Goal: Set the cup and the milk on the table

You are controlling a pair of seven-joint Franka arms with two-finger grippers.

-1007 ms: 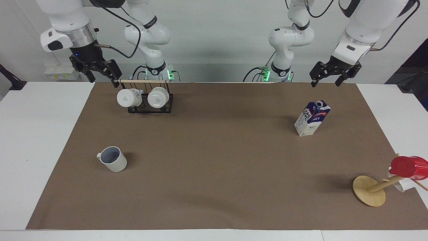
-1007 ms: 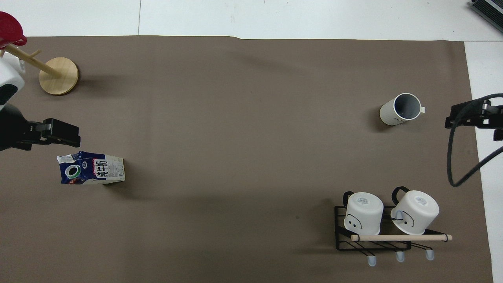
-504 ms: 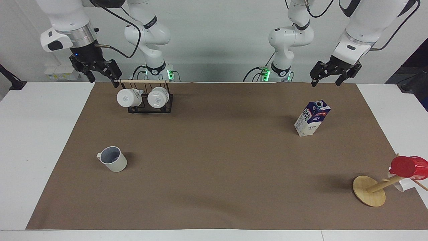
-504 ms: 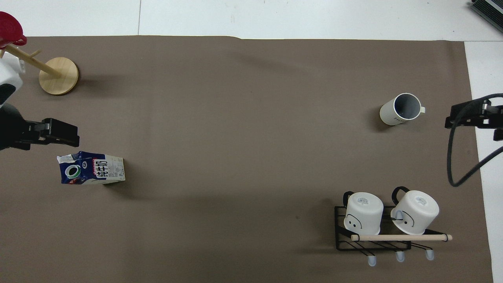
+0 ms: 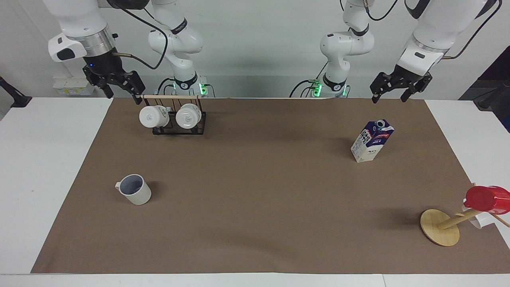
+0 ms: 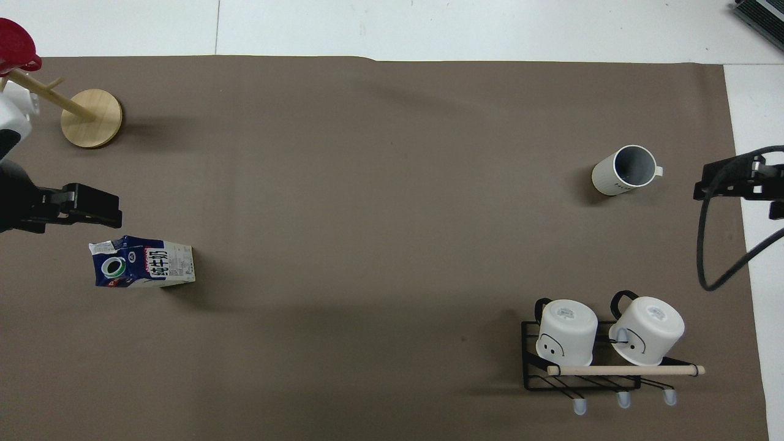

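The cup (image 5: 135, 189) is seen upright on the brown sheet of the surface (image 5: 255, 223), toward the right arm's end. The milk (image 5: 371, 141) is found standing toward the left arm's end, nearer to the robots than the cup. Both the left end effector (image 5: 394, 95) and the right end effector (image 5: 119, 92) are raised with fingers spread, and nothing is gripped.

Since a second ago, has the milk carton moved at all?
No. The milk carton stands at the same spot on the brown sheet, measured against the mug rack.
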